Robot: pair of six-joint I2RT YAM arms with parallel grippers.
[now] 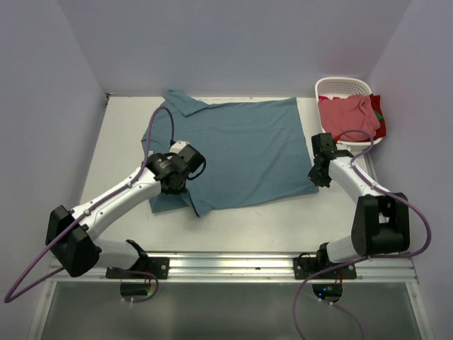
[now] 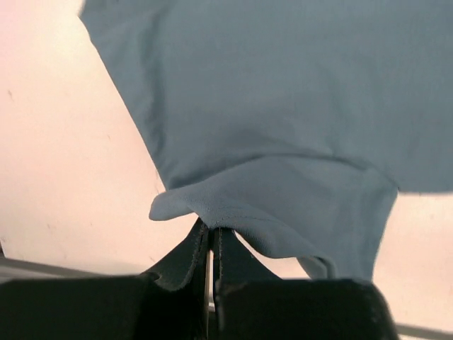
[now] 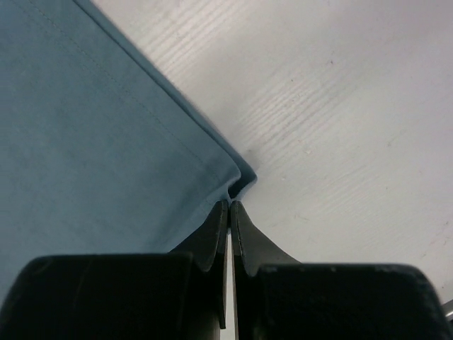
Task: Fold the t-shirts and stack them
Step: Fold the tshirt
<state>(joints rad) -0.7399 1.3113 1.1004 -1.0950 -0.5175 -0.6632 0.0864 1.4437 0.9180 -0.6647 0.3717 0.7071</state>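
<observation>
left hand [image 2: 211, 230]: pinched shut on blue shirt [image 1: 241, 152] sleeve, lower left
right hand [image 3: 230, 205]: pinched shut on hem corner
why: likely ready to fold

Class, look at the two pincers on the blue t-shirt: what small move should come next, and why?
Probably raise both pincers slightly together, lifting the near edge off the table. The left pincer is shut on a fold by the sleeve of the teal t-shirt, the right pincer on its near hem corner, so both ends seem gripped, ready to fold.
</observation>
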